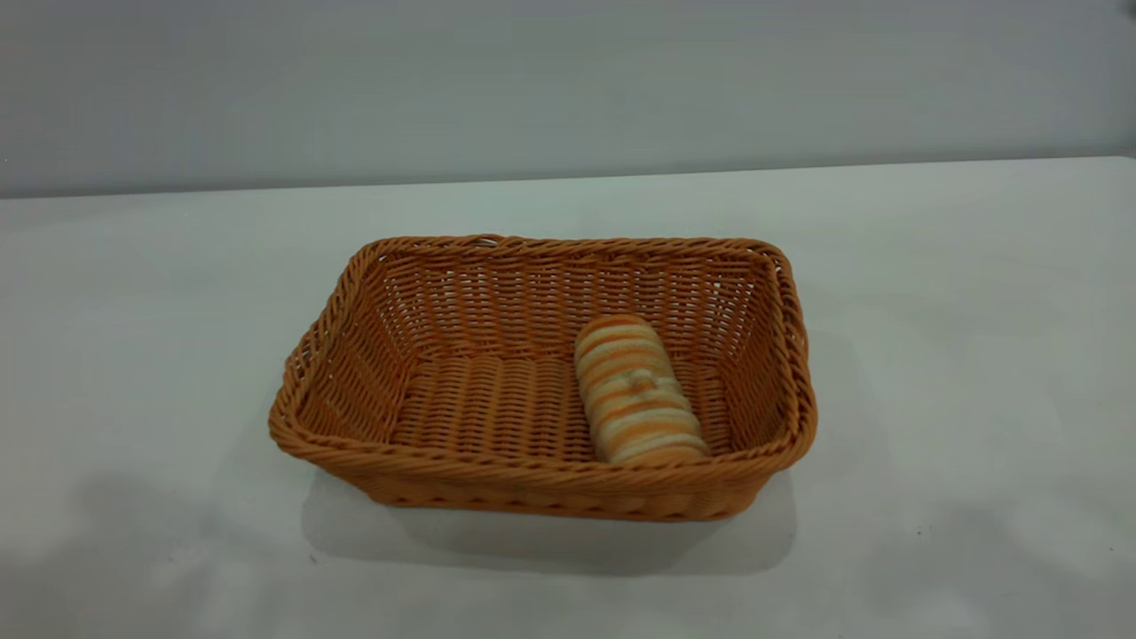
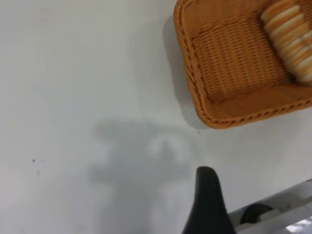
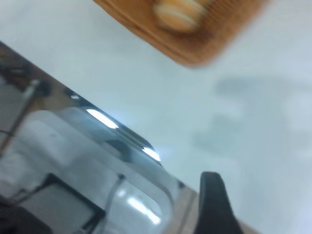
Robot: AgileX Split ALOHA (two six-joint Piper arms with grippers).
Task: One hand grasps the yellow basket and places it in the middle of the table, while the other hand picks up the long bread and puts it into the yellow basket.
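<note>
The yellow basket [image 1: 541, 479] stands upright in the middle of the white table [image 1: 133, 355]. The long bread [image 1: 635, 395] lies inside it, on the basket floor toward its right end, striped orange and cream. Neither gripper shows in the exterior view. In the left wrist view a black part of my left gripper [image 2: 207, 200] hangs over bare table, well apart from the basket [image 2: 204, 97] and the bread [image 2: 290, 34]. In the right wrist view a black part of my right gripper [image 3: 214, 204] is over the table edge, far from the basket [image 3: 195, 53] and the bread [image 3: 179, 13].
A grey wall [image 1: 568, 80] runs behind the table's far edge. A metal frame rail [image 2: 278, 212] lies beside the left gripper. A shiny metal frame [image 3: 97, 146] and cables lie beyond the table edge by the right gripper.
</note>
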